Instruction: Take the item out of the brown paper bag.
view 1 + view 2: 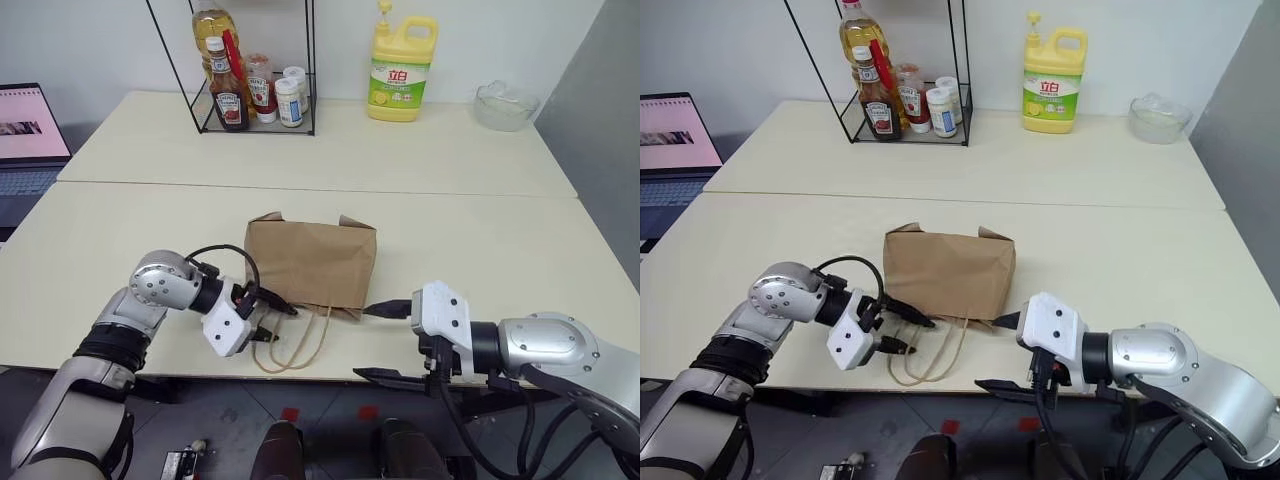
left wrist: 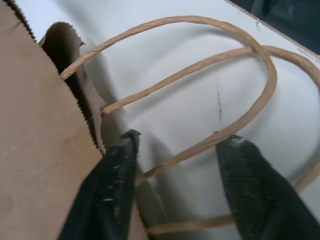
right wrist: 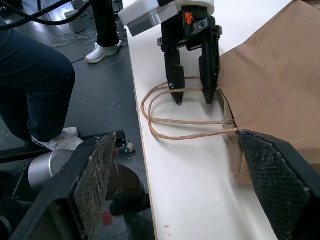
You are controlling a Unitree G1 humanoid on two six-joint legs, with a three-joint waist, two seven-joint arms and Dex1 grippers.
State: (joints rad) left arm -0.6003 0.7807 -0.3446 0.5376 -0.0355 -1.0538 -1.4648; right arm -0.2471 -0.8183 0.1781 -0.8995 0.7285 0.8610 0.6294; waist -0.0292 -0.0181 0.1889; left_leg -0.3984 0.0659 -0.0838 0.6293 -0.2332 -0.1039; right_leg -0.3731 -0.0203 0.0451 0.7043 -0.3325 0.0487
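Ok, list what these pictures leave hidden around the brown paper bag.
- Contents of the creased brown kraft paper bag: hidden by its own paper walls, both eye views.
- Bag mouth interior: dark in the left wrist view.
- Cord loop handles: partly cut off by the left wrist view's edge.

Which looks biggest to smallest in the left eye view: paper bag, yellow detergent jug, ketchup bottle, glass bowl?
1. brown paper bag, nearest the camera, which inflates it
2. yellow detergent jug
3. ketchup bottle and glass bowl: too close to rank; the bottle is taller, the bowl wider.
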